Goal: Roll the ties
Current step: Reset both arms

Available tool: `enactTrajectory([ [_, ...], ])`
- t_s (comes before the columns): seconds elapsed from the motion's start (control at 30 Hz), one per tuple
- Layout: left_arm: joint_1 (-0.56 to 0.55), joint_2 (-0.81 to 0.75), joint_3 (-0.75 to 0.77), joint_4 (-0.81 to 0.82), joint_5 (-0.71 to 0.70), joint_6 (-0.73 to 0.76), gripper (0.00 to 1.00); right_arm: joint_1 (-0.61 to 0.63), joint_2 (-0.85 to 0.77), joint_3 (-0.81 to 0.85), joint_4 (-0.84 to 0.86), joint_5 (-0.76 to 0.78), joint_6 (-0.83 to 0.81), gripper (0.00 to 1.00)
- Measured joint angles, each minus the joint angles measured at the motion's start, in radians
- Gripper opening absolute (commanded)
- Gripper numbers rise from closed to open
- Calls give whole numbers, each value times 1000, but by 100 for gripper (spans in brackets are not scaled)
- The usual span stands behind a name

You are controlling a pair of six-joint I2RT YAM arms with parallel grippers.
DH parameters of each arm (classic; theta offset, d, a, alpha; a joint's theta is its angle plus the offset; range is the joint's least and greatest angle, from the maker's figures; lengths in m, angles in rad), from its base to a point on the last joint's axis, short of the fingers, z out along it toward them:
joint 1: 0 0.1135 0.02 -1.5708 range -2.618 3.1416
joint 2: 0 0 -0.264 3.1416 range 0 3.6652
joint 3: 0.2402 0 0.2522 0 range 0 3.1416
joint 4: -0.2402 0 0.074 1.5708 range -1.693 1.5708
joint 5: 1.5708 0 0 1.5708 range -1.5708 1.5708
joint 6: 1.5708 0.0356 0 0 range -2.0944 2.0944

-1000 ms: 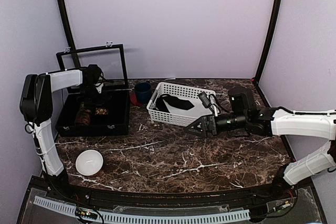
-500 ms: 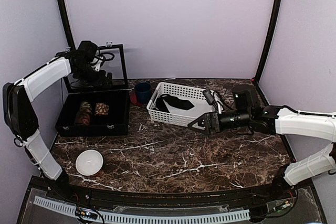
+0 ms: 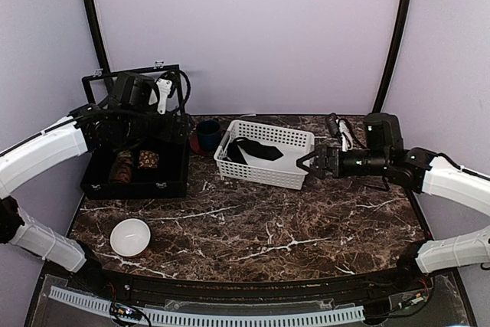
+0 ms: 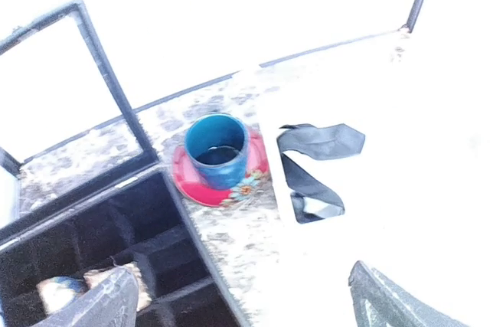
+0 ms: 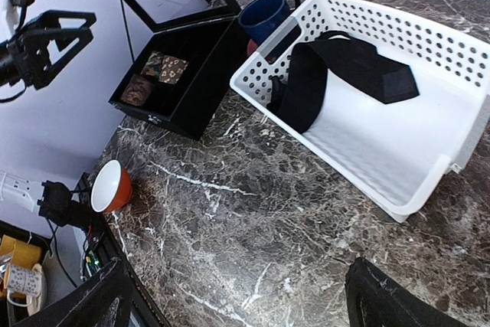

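Note:
Two rolled brown patterned ties (image 3: 122, 165) (image 3: 148, 160) sit in compartments of the open black box (image 3: 172, 178). They also show in the right wrist view (image 5: 140, 90) (image 5: 165, 67). A dark unrolled tie (image 3: 256, 151) lies folded in the white basket (image 3: 264, 176); it shows in both wrist views (image 4: 314, 166) (image 5: 337, 74). My left gripper (image 3: 174, 126) hangs open and empty above the box's right side (image 4: 239, 296). My right gripper (image 3: 314, 162) is open and empty at the basket's right end, above the table (image 5: 233, 281).
A blue mug on a red saucer (image 3: 207, 134) stands between box and basket. A bowl, white inside and orange outside (image 3: 130, 237), sits at the front left. The box's glass lid (image 3: 172, 74) stands upright behind it. Walls close in on three sides.
My left gripper rose out of the box, leaving the rolled ties, and swung right over its right side. My right gripper drew back rightward from the basket's front to its right end.

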Motion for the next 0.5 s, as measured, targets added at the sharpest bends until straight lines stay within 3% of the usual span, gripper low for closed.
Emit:
enactTrajectory([
  [0.3,-203,-55,-307,253,-86,-108,99,-28,-109,-61,-38,129,14,96],
  [0.5,-231,-49,-381,305,-124,-183,99,-33,-150,-132,-58,179,29,96],
])
